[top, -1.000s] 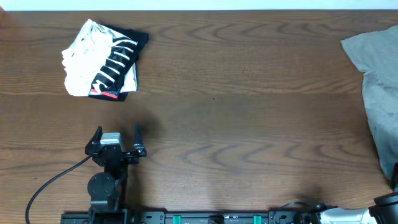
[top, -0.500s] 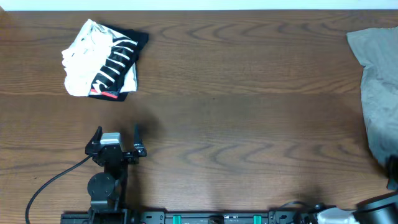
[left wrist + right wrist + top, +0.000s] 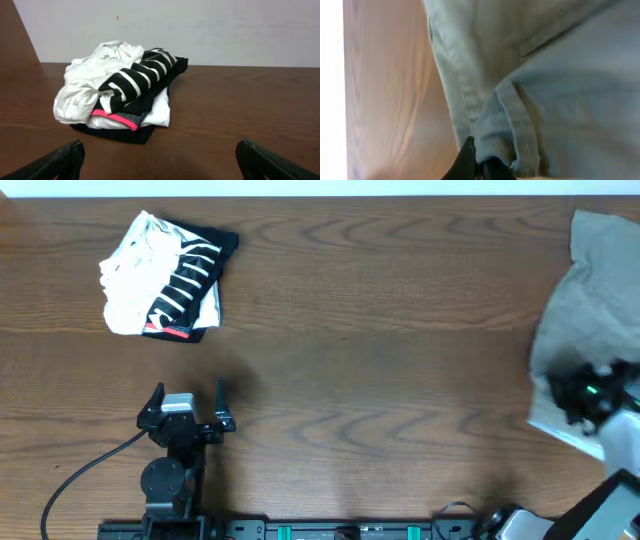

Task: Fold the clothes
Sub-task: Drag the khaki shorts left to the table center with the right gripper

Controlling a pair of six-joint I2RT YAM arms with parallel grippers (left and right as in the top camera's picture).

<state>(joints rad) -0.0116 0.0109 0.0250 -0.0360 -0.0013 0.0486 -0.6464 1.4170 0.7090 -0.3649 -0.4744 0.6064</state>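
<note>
The khaki grey-green shorts [image 3: 590,300] lie bunched at the table's right edge, partly cut off by the overhead frame. My right gripper [image 3: 585,395] sits on their near part and is shut on the cloth. In the right wrist view its black jaws [image 3: 480,164] pinch a fold of the shorts [image 3: 545,75] beside a seam and a belt loop. My left gripper [image 3: 188,392] rests at the near left, open and empty. In the left wrist view its fingertips [image 3: 60,160] stand wide apart above bare wood, far from the shorts.
A folded black-and-white striped garment [image 3: 165,275] with a red mark lies at the far left; it also shows in the upper left of the left wrist view [image 3: 125,95], ahead of the open fingers. A black cable [image 3: 80,470] trails from the left arm. Brown wooden table [image 3: 380,330] between the arms.
The right gripper has come into the overhead view from the lower right and closed on the shorts. The cloth has bunched up and its near edge has shifted left. The left arm has not moved.
</note>
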